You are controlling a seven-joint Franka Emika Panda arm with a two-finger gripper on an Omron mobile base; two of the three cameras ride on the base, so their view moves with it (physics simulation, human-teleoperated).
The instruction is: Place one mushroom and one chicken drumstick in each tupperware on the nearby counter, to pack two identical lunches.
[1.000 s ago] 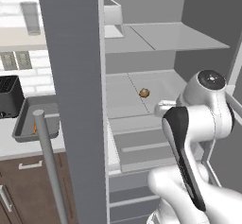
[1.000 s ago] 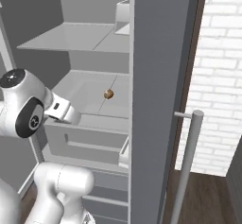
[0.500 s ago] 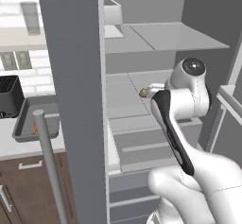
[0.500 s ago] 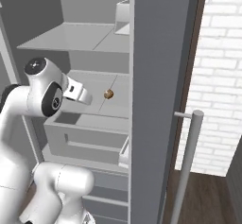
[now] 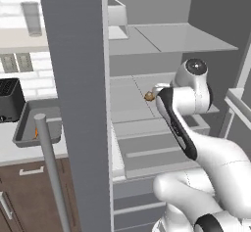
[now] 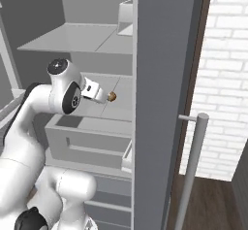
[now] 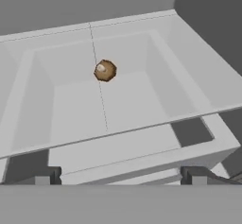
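Note:
A brown-capped mushroom (image 7: 105,70) lies on a pale shelf (image 7: 127,100) inside the open fridge, also seen as the mushroom (image 5: 148,96) and the mushroom (image 6: 112,96) from the base. My gripper (image 6: 102,97) reaches into the fridge and stops just short of it. Its fingers (image 7: 191,176) stand wide apart with nothing between them, so the gripper (image 7: 120,178) is open. On the counter (image 5: 29,152) at the left sits a grey tupperware (image 5: 22,128). A small orange chicken drumstick (image 5: 37,132) shows in it, partly hidden by the door handle.
The open fridge door (image 5: 83,104) with its bar handle (image 5: 49,172) stands between the arm and the counter. A black toaster (image 5: 10,99) sits behind the tray. A drawer (image 6: 87,139) lies under the shelf. A brick wall (image 6: 227,78) is on the right.
The arm has swung forward and up into the fridge, carrying the hand close to the mushroom. The fingers stayed open. The mushroom has not moved.

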